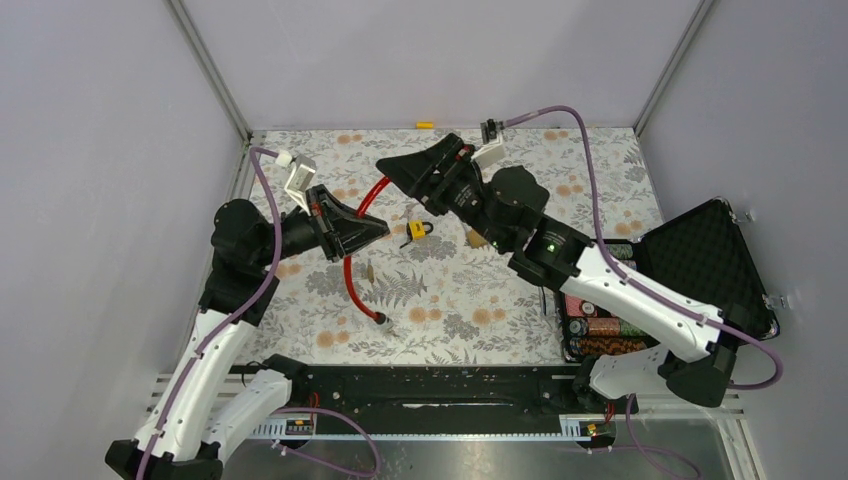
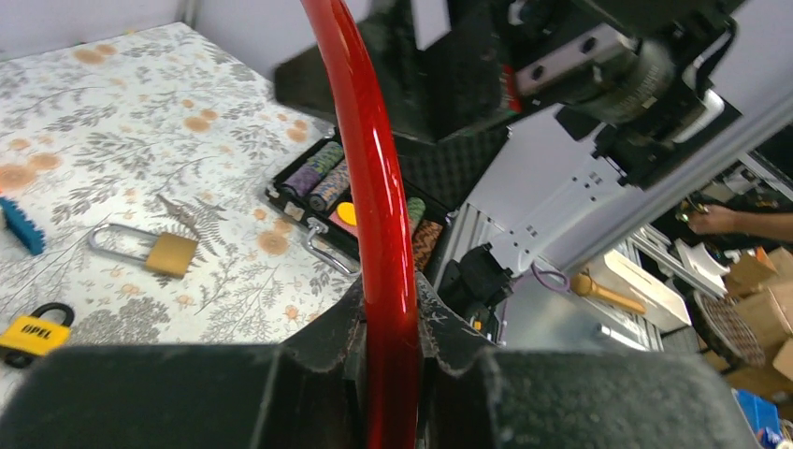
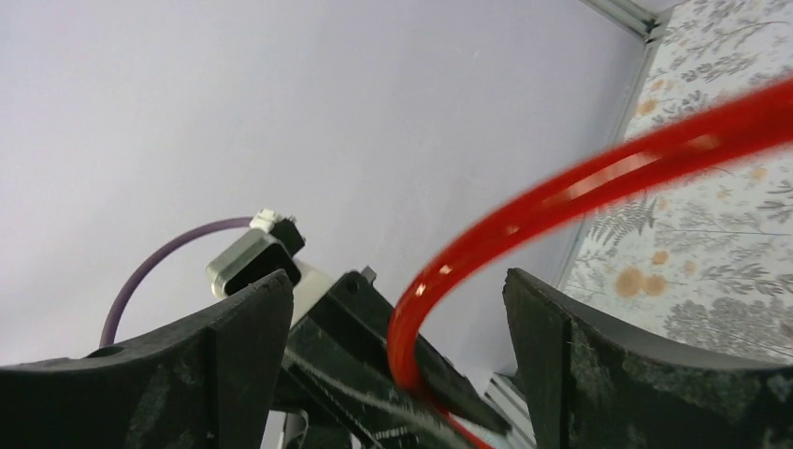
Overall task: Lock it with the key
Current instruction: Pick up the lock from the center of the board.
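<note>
A red cable (image 1: 349,268) arcs in the air over the flowered table. Its lower end hangs near the front, and its upper part rises toward the back. My left gripper (image 1: 377,229) is shut on the cable's middle; in the left wrist view the red cable (image 2: 379,215) runs straight up between the closed left gripper (image 2: 391,313). My right gripper (image 1: 388,172) is at the cable's upper part. Its jaws stand open in the right wrist view, where the right gripper (image 3: 397,285) straddles the red cable (image 3: 486,238) without touching it. I cannot make out a key.
A yellow padlock (image 1: 418,230) lies on the table between the arms. A brass padlock (image 2: 154,251) and a blue object (image 2: 21,226) lie nearby. An open black case (image 1: 700,260) holding poker chips (image 1: 595,322) stands at the right. A tiny pale object (image 1: 368,270) sits by the cable.
</note>
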Robot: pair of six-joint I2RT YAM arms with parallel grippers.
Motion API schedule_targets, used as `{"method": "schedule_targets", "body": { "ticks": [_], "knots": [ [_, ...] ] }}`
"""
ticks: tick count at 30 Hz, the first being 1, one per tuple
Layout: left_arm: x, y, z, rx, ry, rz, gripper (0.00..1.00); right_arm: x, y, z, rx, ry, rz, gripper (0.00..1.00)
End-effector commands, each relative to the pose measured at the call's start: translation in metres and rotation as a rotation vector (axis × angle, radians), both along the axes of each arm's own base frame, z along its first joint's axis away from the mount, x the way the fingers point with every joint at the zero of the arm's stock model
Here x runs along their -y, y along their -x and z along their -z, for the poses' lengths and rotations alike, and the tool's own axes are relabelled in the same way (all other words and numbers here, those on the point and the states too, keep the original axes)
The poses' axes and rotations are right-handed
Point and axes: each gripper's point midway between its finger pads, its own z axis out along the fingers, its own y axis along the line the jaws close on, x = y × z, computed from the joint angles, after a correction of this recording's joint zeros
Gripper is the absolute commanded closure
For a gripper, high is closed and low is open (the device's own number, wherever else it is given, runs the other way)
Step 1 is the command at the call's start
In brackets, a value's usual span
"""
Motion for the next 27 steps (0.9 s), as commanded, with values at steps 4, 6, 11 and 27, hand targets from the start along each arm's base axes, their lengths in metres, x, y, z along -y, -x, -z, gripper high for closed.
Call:
{"method": "schedule_targets", "body": {
  "ticks": [4, 6, 11, 27],
  "knots": [
    [0.006, 0.026, -0.036, 0.2, 0.037, 0.116, 1.0, -0.018, -0.001, -0.041, -0.01, -0.166, -0.066, 0.36],
    [0.007, 0.025, -0.034, 0.19, 0.035, 0.117, 0.97, -0.02, -0.001, -0.045, 0.005, -0.192, -0.078, 0.64],
    [0.006, 0.018, -0.019, 0.146, 0.02, 0.089, 0.56, -0.008, -0.004, -0.052, 0.057, -0.204, -0.035, 1.0],
    [0.022, 0.005, 0.036, 0.168, 0.11, -0.053, 0.19, 0.082, -0.002, -0.117, 0.106, -0.215, 0.228, 1.0]
  ]
}}
